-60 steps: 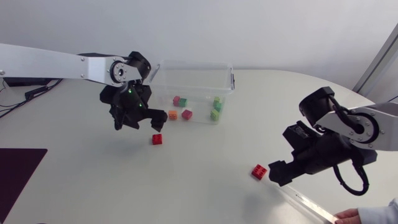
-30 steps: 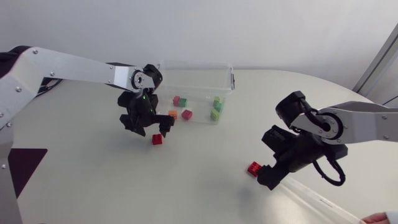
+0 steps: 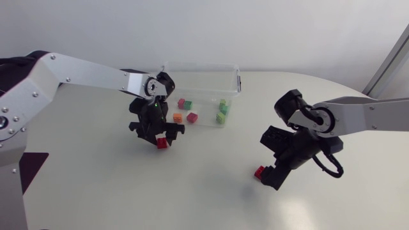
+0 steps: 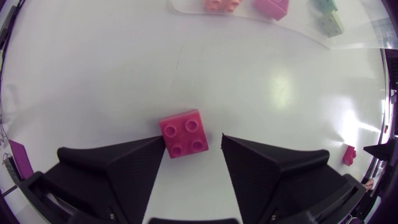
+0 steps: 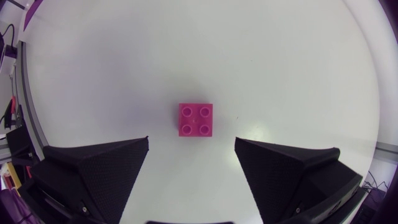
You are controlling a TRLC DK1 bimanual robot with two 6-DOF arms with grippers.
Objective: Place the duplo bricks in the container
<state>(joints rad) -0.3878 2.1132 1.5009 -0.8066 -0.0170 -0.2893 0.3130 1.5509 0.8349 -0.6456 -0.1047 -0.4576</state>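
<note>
Two red duplo bricks lie on the white table. One red brick (image 3: 163,143) (image 4: 183,133) sits between the fingers of my left gripper (image 3: 158,137) (image 4: 193,146); one finger touches its corner, the other stands a small gap away, so the gripper is open. The second red brick (image 3: 259,172) (image 5: 196,119) lies just ahead of my right gripper (image 3: 269,176) (image 5: 191,149), whose fingers stand wide open and clear of it. The clear plastic container (image 3: 203,66) stands at the back of the table, holding several bricks: orange (image 3: 177,117), pink (image 3: 192,117) and green (image 3: 221,114).
A dark mat (image 3: 30,167) lies at the table's left front edge. From the left wrist, the container's near wall (image 4: 292,30) is ahead of the gripper, and my right gripper's tip (image 4: 380,149) shows far off beside the second red brick (image 4: 349,154).
My left gripper came down over the near red brick and its fingers narrowed around it. My right arm swung left and lowered its open gripper to the other red brick.
</note>
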